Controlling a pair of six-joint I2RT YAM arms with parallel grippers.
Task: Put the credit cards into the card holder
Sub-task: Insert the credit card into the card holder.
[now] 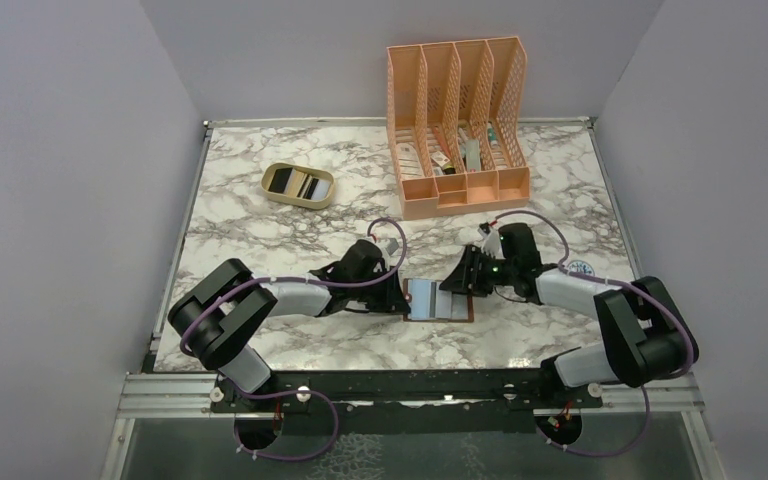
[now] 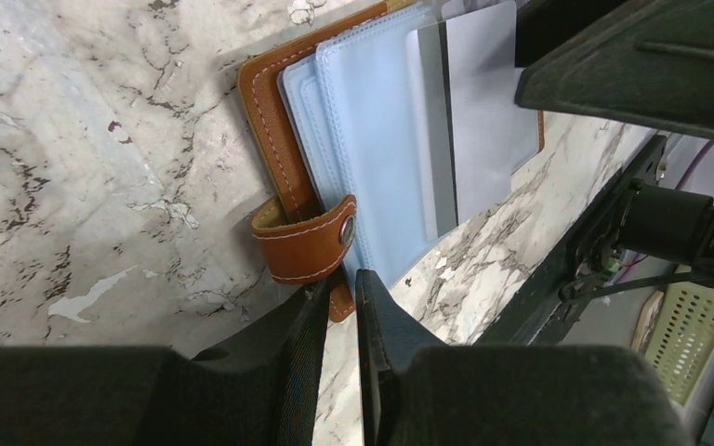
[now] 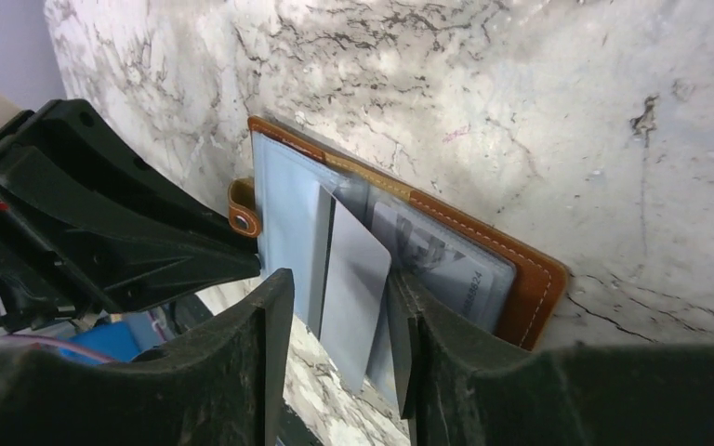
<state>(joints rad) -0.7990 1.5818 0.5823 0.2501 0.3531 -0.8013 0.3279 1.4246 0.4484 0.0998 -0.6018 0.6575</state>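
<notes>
Card holder [image 1: 438, 300] lies open on the desk [image 1: 260, 240], btw both hands. Left hand [image 2: 346, 283] pinches its edge by the snap tab [image 2: 311, 242]. Right hand [image 3: 339, 279] has fingers apart, holding nothing, either side of a pale card [image 3: 358, 269] (only half in). More credit cards [image 1: 298, 183] sit in the beige tray [image 1: 272, 192], so I'd say lots left.

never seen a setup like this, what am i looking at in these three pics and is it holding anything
Two robot arms are bolted at the near edge of a marble table. The wide picture looks from above and behind them. The other two come from a camera on each wrist, so the black prongs are that arm's own pincer. On the table lie an open brown card holder, a beige oval tray with cards in it, and a peach file organiser. The left pincer pinches the holder's edge by its snap tab. The right pincer stands open around a pale card sitting partly in a pocket, not gripping it.
</notes>
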